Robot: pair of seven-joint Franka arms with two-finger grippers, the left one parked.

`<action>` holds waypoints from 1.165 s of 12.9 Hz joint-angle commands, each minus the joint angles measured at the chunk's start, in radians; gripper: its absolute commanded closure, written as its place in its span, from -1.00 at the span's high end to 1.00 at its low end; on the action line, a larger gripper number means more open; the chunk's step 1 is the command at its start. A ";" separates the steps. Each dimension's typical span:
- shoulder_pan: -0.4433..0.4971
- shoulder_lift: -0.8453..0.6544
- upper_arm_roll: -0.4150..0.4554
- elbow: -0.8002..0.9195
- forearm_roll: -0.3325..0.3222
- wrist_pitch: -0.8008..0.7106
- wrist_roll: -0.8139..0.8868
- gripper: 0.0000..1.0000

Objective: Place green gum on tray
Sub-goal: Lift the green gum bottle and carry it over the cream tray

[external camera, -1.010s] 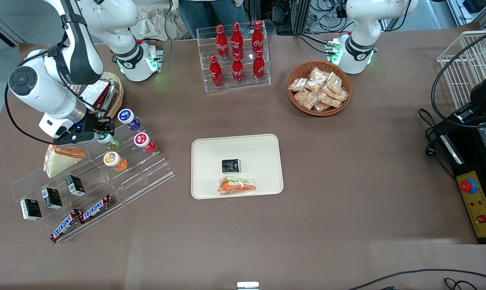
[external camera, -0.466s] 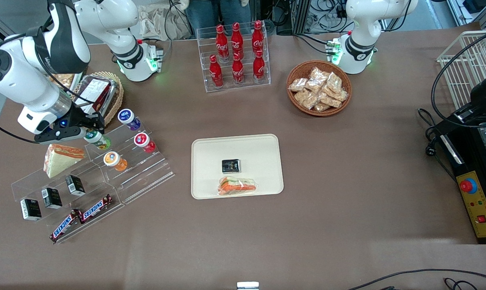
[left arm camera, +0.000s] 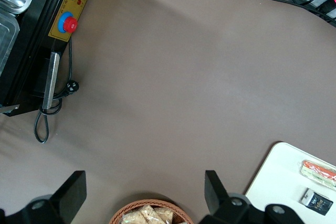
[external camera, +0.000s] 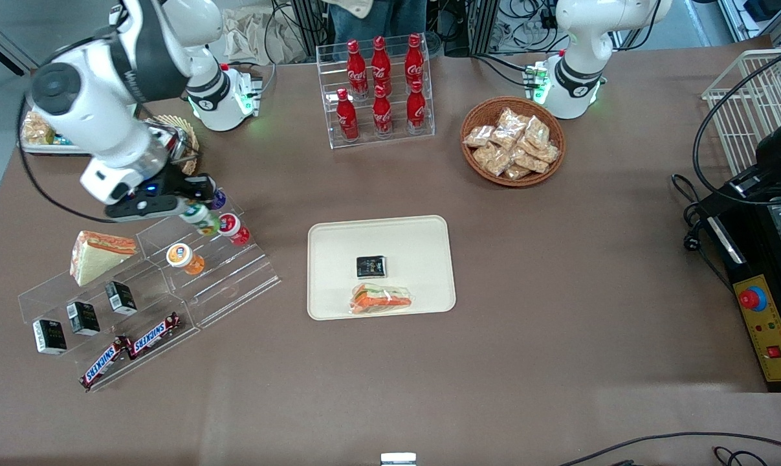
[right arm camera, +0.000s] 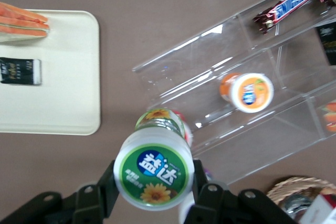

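Green gum is off the rack now: half a second back it sat lower and nearer the working arm's end, over the rack's upper step; a second back it lay closer to the sandwich wedge. Now it hangs in the air above the clear rack, just beside the red bottle and over the purple one, shifted toward the tray. Judgement: pick is done, carry has begun, most of the travel to the tray is not yet made. Gripper is pinched on the gum just under its white lid; wrist view shows a black finger on each side of the body, label facing the camera, bottle hanging roughly along the camera axis. Grip looks centred and firm, no slip visible. Orange bottle lies on a lower step, untouched. Tray lies well apart, toward table centre, and already carries a black packet and a wrapped sandwich; the bare part farther from the front camera looks the easiest drop spot.
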 commanded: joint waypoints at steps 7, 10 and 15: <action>0.107 0.300 0.114 0.095 0.002 0.234 0.324 -0.11; 0.185 0.436 0.108 0.120 -0.063 0.373 0.416 -0.11; 0.259 0.604 0.041 0.201 -0.163 0.381 0.451 -0.10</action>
